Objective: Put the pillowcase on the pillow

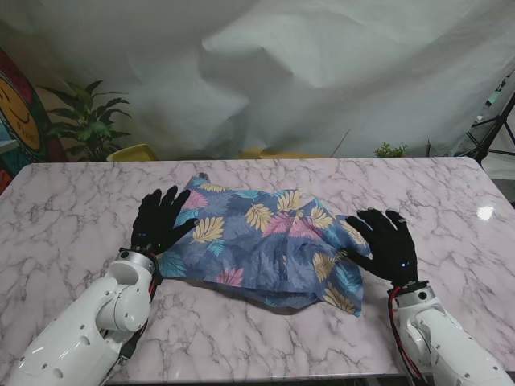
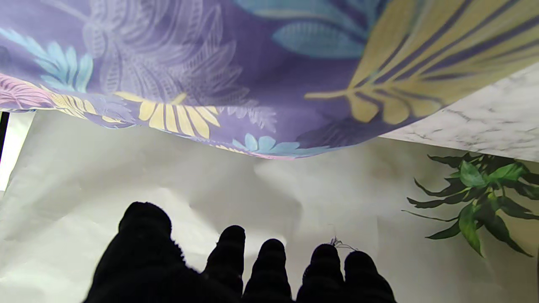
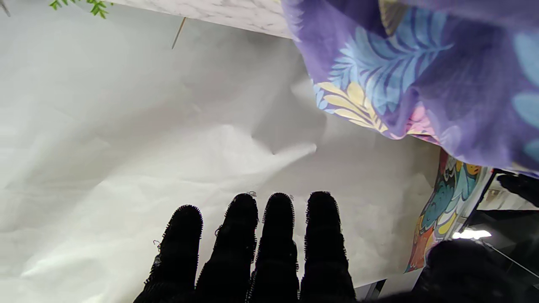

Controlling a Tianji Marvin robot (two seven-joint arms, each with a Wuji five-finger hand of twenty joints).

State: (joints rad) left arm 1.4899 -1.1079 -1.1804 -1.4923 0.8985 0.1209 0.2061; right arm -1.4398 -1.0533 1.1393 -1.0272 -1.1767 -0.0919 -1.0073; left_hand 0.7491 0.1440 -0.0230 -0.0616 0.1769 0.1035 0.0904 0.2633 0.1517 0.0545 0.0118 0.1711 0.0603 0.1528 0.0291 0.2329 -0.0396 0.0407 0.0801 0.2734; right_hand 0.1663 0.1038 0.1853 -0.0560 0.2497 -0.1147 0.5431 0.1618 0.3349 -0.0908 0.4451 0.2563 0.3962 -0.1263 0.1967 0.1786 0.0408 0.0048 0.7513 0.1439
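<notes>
Floral pillowcase [image 1: 269, 245], long axis left-right

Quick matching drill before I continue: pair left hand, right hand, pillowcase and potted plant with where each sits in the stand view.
Things:
1. left hand
2. right hand
3. pillowcase
4. potted plant

Places:
A. beyond the table's far left corner
B. at the fabric's left edge
C. at the fabric's right edge
D. mid-table, between both hands

Pairs: 1-B, 2-C, 3-D, 4-A
</notes>
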